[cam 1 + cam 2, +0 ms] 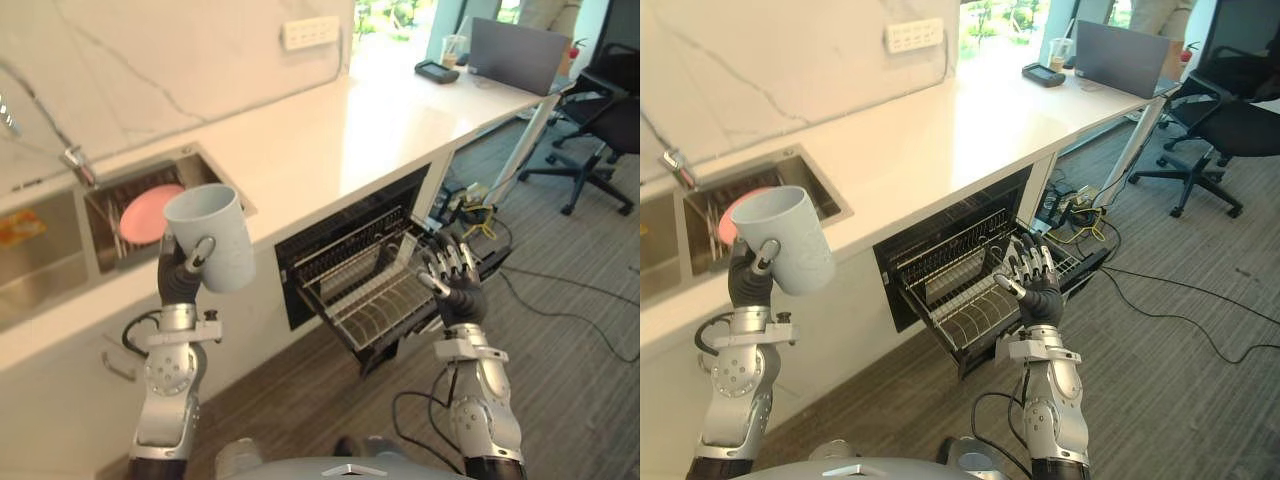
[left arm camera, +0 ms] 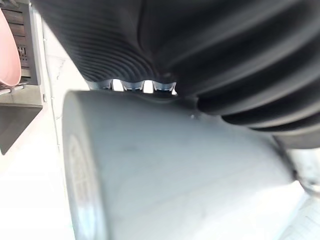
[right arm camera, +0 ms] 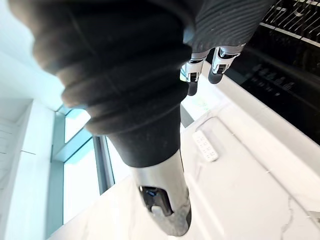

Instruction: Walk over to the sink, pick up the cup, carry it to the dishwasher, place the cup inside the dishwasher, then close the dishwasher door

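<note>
a: where was the cup?
b: you had the pale blue-grey cup (image 1: pixel 212 238) in the robot's left hand (image 1: pixel 178 278). the fingers were curled round its body, with the thumb pressed against the near side. the cup sat just above the hand, mouth up and tipped a little. in the left wrist view its side ran close along the hand's ribbed cover.

a: what lay around that hand?
b: just behind the left hand and the cup was the steel sink (image 1: pixel 55 260). a pink plate (image 1: pixel 145 215) stood in the basin right behind the cup, and a faucet (image 1: pixel 76 163) rose beyond it. a white counter (image 1: pixel 340 130) stretched away to that hand's right.

a: and the right hand?
b: your right hand (image 1: pixel 455 285) was raised with its fingers straight and spread wide, holding nothing. just past its fingertips was the dishwasher (image 1: pixel 330 225), open under the counter, with its wire rack (image 1: pixel 370 305) pulled out toward the hand. the cup was well apart from the rack, off to the right hand's left and higher.

a: anything further off?
b: far beyond the right hand, a laptop (image 1: pixel 517 55) sat at the counter's end. a black office chair (image 1: pixel 600 120) stood on the floor near it.
</note>
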You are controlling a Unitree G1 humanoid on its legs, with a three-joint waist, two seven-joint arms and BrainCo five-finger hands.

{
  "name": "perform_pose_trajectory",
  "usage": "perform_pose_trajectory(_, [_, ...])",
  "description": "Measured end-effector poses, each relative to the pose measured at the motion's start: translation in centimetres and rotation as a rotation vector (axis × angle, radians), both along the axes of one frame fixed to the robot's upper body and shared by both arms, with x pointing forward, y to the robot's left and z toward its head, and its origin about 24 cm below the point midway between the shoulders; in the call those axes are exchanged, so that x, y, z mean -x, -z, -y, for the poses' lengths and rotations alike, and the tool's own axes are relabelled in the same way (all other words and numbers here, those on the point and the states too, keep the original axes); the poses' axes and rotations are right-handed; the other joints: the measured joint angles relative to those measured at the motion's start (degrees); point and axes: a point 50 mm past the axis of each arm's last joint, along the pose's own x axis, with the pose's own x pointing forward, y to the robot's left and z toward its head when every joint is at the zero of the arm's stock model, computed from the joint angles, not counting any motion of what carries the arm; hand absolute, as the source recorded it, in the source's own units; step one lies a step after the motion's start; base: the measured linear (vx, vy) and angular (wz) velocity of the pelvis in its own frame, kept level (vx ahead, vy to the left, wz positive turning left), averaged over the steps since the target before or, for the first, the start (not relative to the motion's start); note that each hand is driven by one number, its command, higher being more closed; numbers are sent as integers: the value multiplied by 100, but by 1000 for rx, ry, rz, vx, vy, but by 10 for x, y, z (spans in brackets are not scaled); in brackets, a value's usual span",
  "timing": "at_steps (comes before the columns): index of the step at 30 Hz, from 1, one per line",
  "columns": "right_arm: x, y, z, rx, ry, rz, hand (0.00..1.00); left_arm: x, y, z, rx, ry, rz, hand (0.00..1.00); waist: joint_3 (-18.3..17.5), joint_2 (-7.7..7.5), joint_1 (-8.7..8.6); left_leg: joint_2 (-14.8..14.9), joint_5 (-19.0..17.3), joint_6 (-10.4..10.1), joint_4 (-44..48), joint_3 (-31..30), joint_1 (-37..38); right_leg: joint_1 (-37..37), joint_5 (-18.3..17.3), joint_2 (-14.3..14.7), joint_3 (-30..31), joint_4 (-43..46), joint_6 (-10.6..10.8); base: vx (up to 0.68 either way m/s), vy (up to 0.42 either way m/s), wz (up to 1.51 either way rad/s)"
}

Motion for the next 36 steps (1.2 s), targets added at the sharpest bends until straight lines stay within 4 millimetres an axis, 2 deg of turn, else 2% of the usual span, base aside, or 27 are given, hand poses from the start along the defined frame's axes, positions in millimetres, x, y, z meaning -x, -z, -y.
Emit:
perform_pose_trajectory(1, [-2,-1,-5,5,-33,10,0,3,4,-1,12,-22,-17,100,-33,-35,-1,-218,48,-48,-1122,-238,-27,54,-54,-138,218,-10,100,281,65,-70])
perform_pose_trajectory(2, [-2,-1,-6,8,-45,8,0,4,5,0,14,-30,-20,100,-46,-50,-1,-297,114,-114,-1590,-384,-32,69,-79,-205,279,-8,151,283,86,-69])
perform_pose_trajectory(4, [-3,0,-9,30,-76,-9,0,5,5,1,21,-55,-21,100,-153,-13,-2,-431,532,-314,-2718,-801,-99,67,-116,-349,494,-8,417,305,123,-52])
perform_pose_trajectory(5, [-3,1,-6,46,-84,-16,0,5,5,2,20,-55,-24,100,-229,85,-8,-434,918,-364,-3257,-766,-76,74,-123,-425,572,18,549,343,172,-36])
perform_pose_trajectory(7, [-3,-1,-3,60,-83,-18,0,4,5,3,24,-56,-21,100,-289,177,-17,-495,1414,-366,-3670,-763,6,94,-168,-455,644,95,686,386,241,-26])
perform_pose_trajectory(8, [-3,-1,-2,68,-83,-21,0,4,4,3,30,-61,-18,100,-372,296,-8,-584,2076,-406,-4021,-746,135,49,-301,-481,711,260,894,396,302,-12])
perform_pose_trajectory(9, [-3,2,-3,57,-78,-29,0,2,4,2,26,-66,-16,100,-393,209,-42,-666,2036,-408,-4150,-741,241,54,-362,-588,704,329,984,355,308,-2])
perform_pose_trajectory(10, [-4,3,-7,20,-74,-29,0,2,0,-2,19,-80,-2,100,-428,-10,-35,-903,2060,-315,-4298,-751,339,2,-399,-846,684,408,1105,190,184,6])
perform_pose_trajectory(11, [-4,3,-11,5,-79,-23,0,2,-1,-4,14,-90,6,100,-435,-118,-13,-981,2026,-271,-4346,-726,373,-5,-414,-932,679,397,1144,197,193,-2])
perform_pose_trajectory(12, [-8,2,-18,-36,-93,-13,0,2,-3,-10,8,-116,17,100,-433,-316,5,-1122,1985,-207,-4383,-688,388,36,-369,-1068,644,307,1238,209,200,-3])
perform_pose_trajectory(13, [-10,0,-23,-67,-101,-3,0,2,-4,-12,8,-134,28,100,-442,-432,16,-1198,1926,-122,-4383,-666,406,105,-264,-1141,556,175,1333,152,157,1])
perform_pose_trajectory(14, [-11,0,-24,-72,-105,1,0,3,-5,-14,11,-149,37,100,-462,-465,31,-1227,1906,-92,-4383,-649,409,128,-210,-1159,517,112,1345,116,130,-4])
perform_pose_trajectory(16, [-15,-4,-28,-92,-118,22,0,2,-14,-15,36,-188,114,100,-464,-474,66,-1298,1826,-15,-4383,-597,447,242,7,-1183,378,-118,1380,79,101,-9])
perform_pose_trajectory(20, [-19,-10,-34,-126,-154,47,0,-7,-38,-5,43,-219,274,100,-464,-475,61,-1383,1780,25,-4443,-389,494,272,134,-1224,384,-426,1398,-11,77,-31])
perform_pose_trajectory(23, [-24,-17,-38,-176,-214,73,0,-16,-58,11,-8,-230,381,100,-463,-446,-100,-1381,1910,44,-4707,-204,620,242,318,-1163,534,-680,1377,-58,60,-29])
perform_pose_trajectory(26, [-29,-25,-40,-201,-270,99,0,-21,-69,17,-42,-259,441,100,-463,-446,-152,-1369,1952,36,-4800,-59,674,238,430,-1112,661,-857,1315,-36,51,-29])
perform_pose_trajectory(31, [-39,-40,-49,-272,-364,125,0,-37,-76,36,-173,-312,486,100,-461,-442,-218,-1360,1975,39,-4799,86,670,229,649,-1066,744,-1061,1359,-4,27,-18])
perform_pose_trajectory(36, [-37,-54,-58,-302,-447,152,0,-50,-77,39,-280,-405,473,100,-466,-434,-290,-1316,1991,29,-4799,240,557,83,807,-999,846,-1182,1342,1,-6,-15])
